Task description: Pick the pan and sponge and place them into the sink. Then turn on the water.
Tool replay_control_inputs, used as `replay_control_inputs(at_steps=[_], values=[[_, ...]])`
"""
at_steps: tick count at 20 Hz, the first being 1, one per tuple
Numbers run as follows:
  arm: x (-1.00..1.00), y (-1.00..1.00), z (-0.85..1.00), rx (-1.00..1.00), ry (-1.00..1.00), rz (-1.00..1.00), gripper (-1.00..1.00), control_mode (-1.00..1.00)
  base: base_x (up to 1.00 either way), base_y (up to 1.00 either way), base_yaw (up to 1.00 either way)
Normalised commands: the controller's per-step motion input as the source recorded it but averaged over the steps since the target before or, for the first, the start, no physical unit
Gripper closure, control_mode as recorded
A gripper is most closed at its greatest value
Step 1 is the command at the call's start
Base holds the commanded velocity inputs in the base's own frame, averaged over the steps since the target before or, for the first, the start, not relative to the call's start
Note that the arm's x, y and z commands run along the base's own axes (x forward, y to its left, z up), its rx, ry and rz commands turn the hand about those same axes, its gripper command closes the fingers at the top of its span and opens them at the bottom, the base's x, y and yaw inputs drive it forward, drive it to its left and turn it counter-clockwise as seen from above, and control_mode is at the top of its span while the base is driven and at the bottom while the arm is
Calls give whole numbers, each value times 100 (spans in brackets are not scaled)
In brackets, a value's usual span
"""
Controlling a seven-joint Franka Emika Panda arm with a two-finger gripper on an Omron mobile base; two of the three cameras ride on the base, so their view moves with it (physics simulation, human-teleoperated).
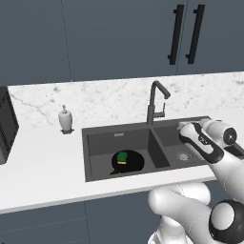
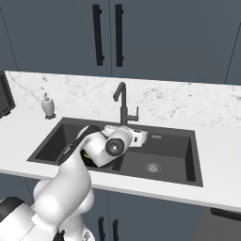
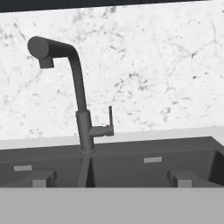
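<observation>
Sponge (image 1: 122,157) on pan (image 1: 129,162), L sink (image 1: 97,143) basin

1. The glossy white, rounded arm (image 1: 190,209) is built of thick tube-like links with smooth, bulging shells.
2. Dark grey to black round caps (image 1: 224,220) close the joints; one large cap sits at the elbow, another (image 2: 114,147) faces the right base camera with a small pale centre.
3. A black band (image 1: 206,144) runs along the white wrist housing.
4. The white boxy hand (image 2: 134,135) carries small dark marks, too blurred to read, possibly vents or screws.
5. Two small dark grey blocky finger tips (image 3: 41,178) rise in the hand view.
</observation>
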Motion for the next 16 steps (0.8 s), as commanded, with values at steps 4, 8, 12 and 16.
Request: replay_control_inputs(at_steps=[4, 8, 12, 16], values=[[33, 0, 0, 0, -2, 0, -100, -100, 0, 0, 0], [51, 5, 0, 0, -8, 0, -100, -100, 0, 0, 0], [40, 0, 0, 0, -10, 0, -100, -100, 0, 0, 0], [20, 0, -13, 0, -6, 0, -100, -100, 0, 0, 0]])
